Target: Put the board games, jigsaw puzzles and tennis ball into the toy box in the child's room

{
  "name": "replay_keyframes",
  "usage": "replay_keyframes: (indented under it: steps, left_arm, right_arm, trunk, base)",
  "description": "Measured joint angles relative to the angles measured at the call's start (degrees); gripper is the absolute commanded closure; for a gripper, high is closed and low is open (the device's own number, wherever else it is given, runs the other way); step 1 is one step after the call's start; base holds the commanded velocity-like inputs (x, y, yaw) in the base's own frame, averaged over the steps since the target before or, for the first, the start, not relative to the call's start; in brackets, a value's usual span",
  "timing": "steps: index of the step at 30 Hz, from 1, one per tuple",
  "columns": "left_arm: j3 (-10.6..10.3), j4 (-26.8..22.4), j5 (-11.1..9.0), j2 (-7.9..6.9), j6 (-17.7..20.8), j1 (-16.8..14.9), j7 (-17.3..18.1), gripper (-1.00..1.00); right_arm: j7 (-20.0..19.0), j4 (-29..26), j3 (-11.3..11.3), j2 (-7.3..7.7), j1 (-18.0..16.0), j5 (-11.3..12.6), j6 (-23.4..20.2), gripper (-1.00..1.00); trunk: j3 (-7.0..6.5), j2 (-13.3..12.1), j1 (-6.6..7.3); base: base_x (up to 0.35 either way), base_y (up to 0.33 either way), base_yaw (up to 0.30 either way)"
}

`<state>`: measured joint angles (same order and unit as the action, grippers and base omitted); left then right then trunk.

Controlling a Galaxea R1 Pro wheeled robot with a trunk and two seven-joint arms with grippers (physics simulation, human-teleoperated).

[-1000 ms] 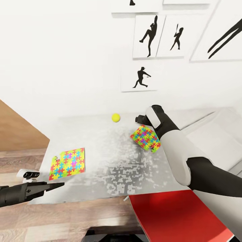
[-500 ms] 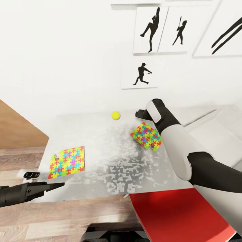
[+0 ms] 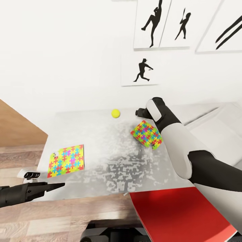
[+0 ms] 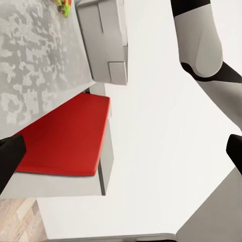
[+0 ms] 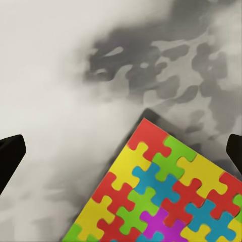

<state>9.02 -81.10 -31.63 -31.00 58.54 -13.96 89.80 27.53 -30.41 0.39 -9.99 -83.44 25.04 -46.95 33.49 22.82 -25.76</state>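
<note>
On the pale grey table lie two jigsaw puzzles. One puzzle is flat near the left edge. The other puzzle is turned at an angle just below my right arm. The tennis ball rests near the wall. My right gripper hovers open above the table by the angled puzzle's far corner, holding nothing. My left gripper is open and empty, off the table's front left corner. The light grey toy box stands at the right, partly behind my right arm.
A red flat seat juts out below the table's front edge at the right. Black sports silhouette pictures hang on the white wall behind. Wood-plank floor shows to the left of the table.
The whole picture has slid as the head camera shifted. My right gripper has edged slightly toward the wall. Puzzles and ball lie where they were.
</note>
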Motion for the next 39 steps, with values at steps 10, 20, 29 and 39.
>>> replay_keyframes:
  steps: [10, 20, 29, 39]
  left_arm:
    - [0.0, 0.0, 0.1, 0.00, 0.0, 0.0, 0.0, -1.00]
    - [0.0, 0.0, 0.1, 0.00, 0.0, 0.0, 0.0, -1.00]
    - [0.1, 0.0, 0.1, 0.00, 0.0, 0.0, 0.0, -1.00]
    - [0.1, 0.3, 0.2, 0.32, 0.0, -0.1, 0.0, -1.00]
  right_arm:
    - [0.0, 0.2, 0.1, 0.00, 0.0, -0.1, 0.1, -1.00]
    - [0.0, 0.2, 2.8, -0.01, 0.1, -0.1, 0.2, -1.00]
    - [0.0, -0.2, 4.1, -0.01, 0.1, -0.2, 0.4, -1.00]
    - [0.3, -0.5, 4.4, 0.28, -0.3, -0.6, 0.8, -1.00]
  trunk:
    - [0.92, 0.0, 0.00]
    - [1.83, 0.0, 0.00]
    - [2.64, 0.0, 0.00]
    - [3.02, 0.0, 0.01]
  base:
    - [0.000, 0.000, 0.000]
    - [0.000, 0.000, 0.000]
    - [0.000, 0.000, 0.000]
    - [0.000, 0.000, 0.000]
